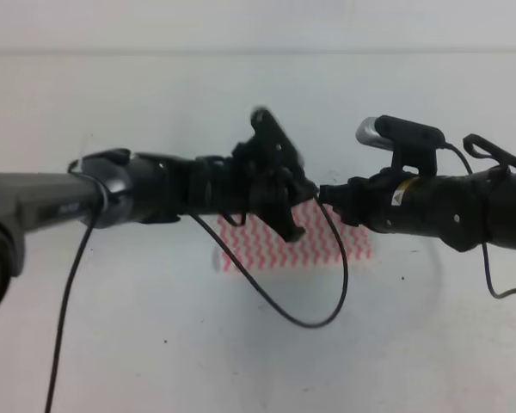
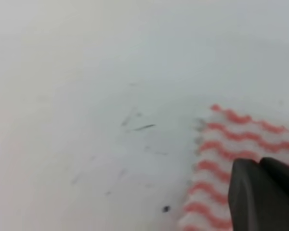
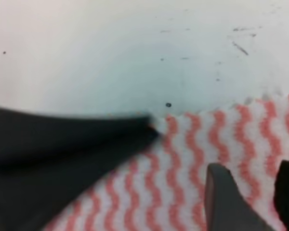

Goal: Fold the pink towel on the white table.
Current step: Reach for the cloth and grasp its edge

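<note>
**Both arms low over the pink towel, mid-table**

Overhead view: pink towel (image 1: 297, 245) lies flat on the white table (image 1: 155, 344), roughly centre of the surface. Only part of it shows; the two arms cross above it and hide its upper portion. Visible part reads as a wide strip of pink-red and white zigzag stripes.

Left gripper (image 1: 279, 185) reaches in from the left, its dark head sitting over the towel's upper left area. Right gripper (image 1: 327, 196) comes in from the right, its tip nearly meeting the left one above the towel's upper edge. A black cable (image 1: 267, 297) loops down from the left arm across the towel and over the table in front of it.

Left wrist view: towel corner (image 2: 216, 144) at lower right, table scuffed and specked to its left. Two dark fingers (image 2: 260, 197) close side by side at the bottom right, over the cloth. Whether they pinch fabric, cannot tell.

Right wrist view: towel (image 3: 207, 159) fills the lower right, its edge running just below a dark speck (image 3: 168, 104). A grey finger (image 3: 226, 202) and a black one stand apart over the cloth, a strip of towel showing between them: jaws spread, nothing held. A blurred dark mass (image 3: 58, 154), the other arm, covers the left side, its tip at the towel's edge.
</note>
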Controlling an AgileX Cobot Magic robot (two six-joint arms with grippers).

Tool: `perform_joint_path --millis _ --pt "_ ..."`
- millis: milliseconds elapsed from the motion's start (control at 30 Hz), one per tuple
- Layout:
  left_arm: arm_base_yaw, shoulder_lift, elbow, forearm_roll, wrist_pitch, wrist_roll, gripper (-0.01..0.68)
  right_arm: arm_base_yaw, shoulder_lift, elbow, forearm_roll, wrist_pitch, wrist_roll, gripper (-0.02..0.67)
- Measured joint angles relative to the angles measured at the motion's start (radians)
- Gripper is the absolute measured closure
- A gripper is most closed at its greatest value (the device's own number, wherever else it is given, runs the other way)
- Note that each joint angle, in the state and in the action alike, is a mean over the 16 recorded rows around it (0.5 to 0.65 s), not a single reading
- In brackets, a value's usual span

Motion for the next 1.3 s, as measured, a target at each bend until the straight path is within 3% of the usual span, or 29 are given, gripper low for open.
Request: perform_joint_path --millis 400,600,1300 --pt "0.053 -0.161 0.104 0.262 -0.011 -0.527 0.678 -0.026 0.001 -0.102 -0.006 0.242 -0.061 0.567" --pt "0.060 -0.190 0.169 0.383 0.016 -0.708 0.678 -0.007 0.014 -0.130 0.021 0.318 -0.111 0.641" --pt "0.060 -0.108 0.210 0.459 0.013 -0.765 0.678 0.015 0.107 -0.135 0.051 0.345 -0.136 0.667"
